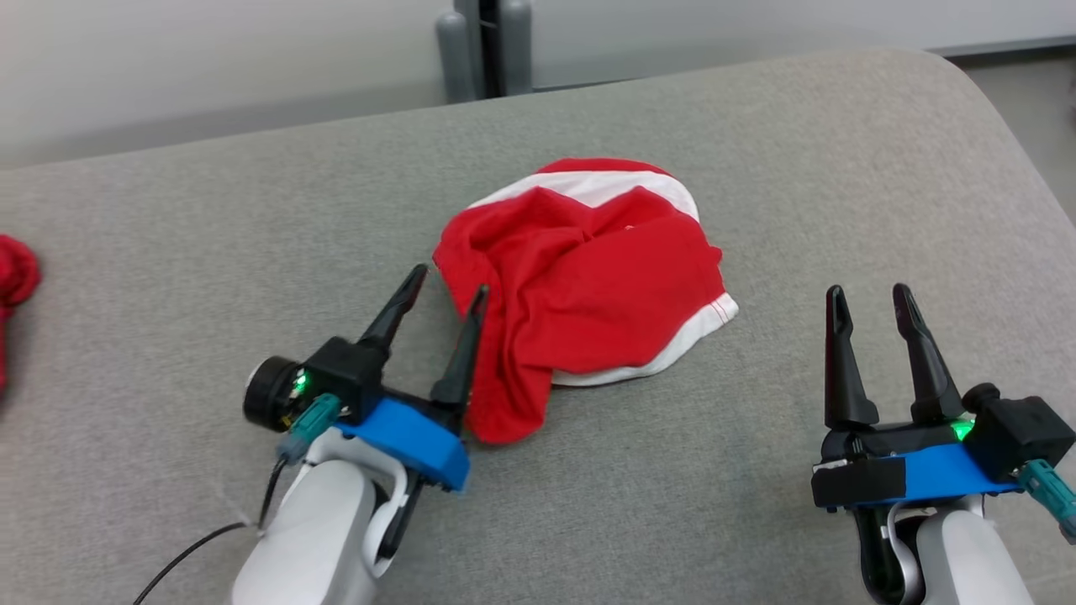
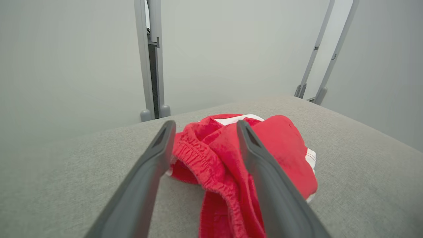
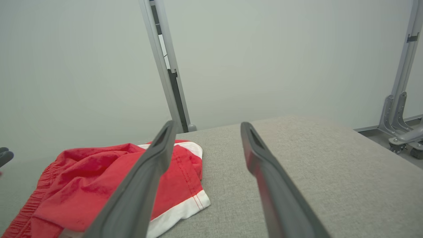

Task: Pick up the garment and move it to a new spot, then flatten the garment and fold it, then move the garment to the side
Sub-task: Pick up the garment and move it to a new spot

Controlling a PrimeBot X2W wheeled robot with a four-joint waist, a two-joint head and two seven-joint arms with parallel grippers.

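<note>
1. Head view: the garment, red with white bands, lies crumpled at the centre of the frame on the grey table. The left gripper sits at lower left with its fingers spread and bare table between them. Its right-hand finger runs along the garment's left edge; I cannot tell whether it touches the cloth or is just over it. The right gripper sits at lower right, fingers spread with nothing between them, well apart from the garment's white hem. A second red cloth lies at the far left edge.

2. Left wrist view: the left gripper has its two fingers spread, rising from the bottom edge. The garment lies just ahead at centre frame. Its gathered waistband shows in the gap between the fingers, and the right-hand finger crosses in front of the red cloth. Nothing is pinched.

3. Right wrist view: the right gripper is spread, with bare table between its fingers. The garment lies at lower left of the frame, behind and beyond the left-hand finger, its white hem nearest the gap.
</note>
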